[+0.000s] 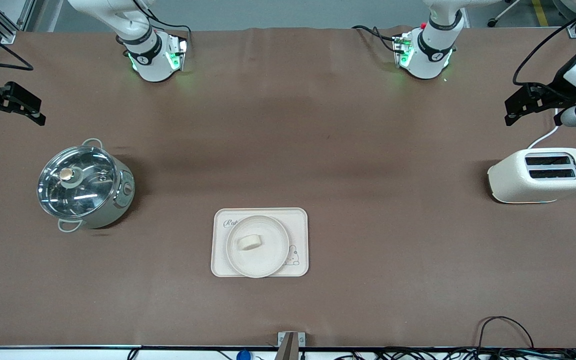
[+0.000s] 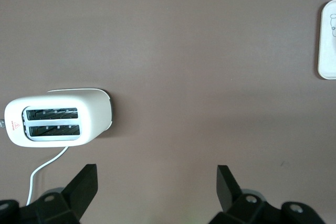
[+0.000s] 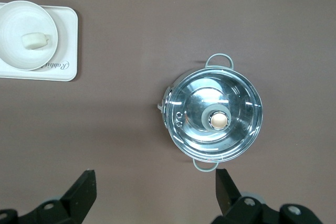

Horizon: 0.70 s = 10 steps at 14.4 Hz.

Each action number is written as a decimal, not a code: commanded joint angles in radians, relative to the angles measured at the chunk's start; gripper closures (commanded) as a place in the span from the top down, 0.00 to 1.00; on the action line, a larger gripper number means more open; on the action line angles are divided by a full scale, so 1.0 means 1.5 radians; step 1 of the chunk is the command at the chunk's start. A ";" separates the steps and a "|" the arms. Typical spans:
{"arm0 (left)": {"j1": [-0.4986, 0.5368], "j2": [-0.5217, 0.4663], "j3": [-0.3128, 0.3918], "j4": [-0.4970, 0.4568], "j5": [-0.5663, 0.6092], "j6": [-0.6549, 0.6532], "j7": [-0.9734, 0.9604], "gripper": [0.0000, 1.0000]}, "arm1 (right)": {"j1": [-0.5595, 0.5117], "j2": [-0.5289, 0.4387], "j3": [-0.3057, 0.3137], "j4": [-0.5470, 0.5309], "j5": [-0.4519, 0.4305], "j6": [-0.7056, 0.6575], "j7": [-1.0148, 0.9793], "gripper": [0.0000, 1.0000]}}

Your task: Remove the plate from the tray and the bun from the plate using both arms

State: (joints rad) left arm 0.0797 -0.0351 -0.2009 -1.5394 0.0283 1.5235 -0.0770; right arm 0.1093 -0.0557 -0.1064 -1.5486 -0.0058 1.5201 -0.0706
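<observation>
Cream bun (image 1: 249,242) on plate (image 1: 258,246), tray (image 1: 298,235) beneath, pot (image 1: 85,185), toaster (image 1: 540,175) apart

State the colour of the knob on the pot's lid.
The knob is tan or pale gold on a grey base; the right wrist view shows it best.

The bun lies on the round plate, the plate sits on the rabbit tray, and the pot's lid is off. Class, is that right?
Not quite. The bun does lie on the plate, and the plate sits on the tray, but the pot has its glass lid on, knob upward, as the right wrist view shows.
</observation>
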 commanded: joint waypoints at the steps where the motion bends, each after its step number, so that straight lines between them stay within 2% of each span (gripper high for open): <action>1: 0.002 0.011 -0.002 0.018 0.001 -0.022 0.010 1.00 | 0.001 -0.007 0.000 -0.008 -0.006 0.001 0.008 1.00; 10: 0.002 0.021 -0.001 0.020 0.004 -0.022 0.013 1.00 | 0.001 -0.007 0.000 -0.007 -0.005 0.003 0.008 1.00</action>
State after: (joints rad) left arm 0.0800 -0.0177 -0.2008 -1.5394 0.0283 1.5153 -0.0758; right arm 0.1093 -0.0557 -0.1064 -1.5489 -0.0058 1.5200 -0.0706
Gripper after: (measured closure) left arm 0.000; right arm 0.000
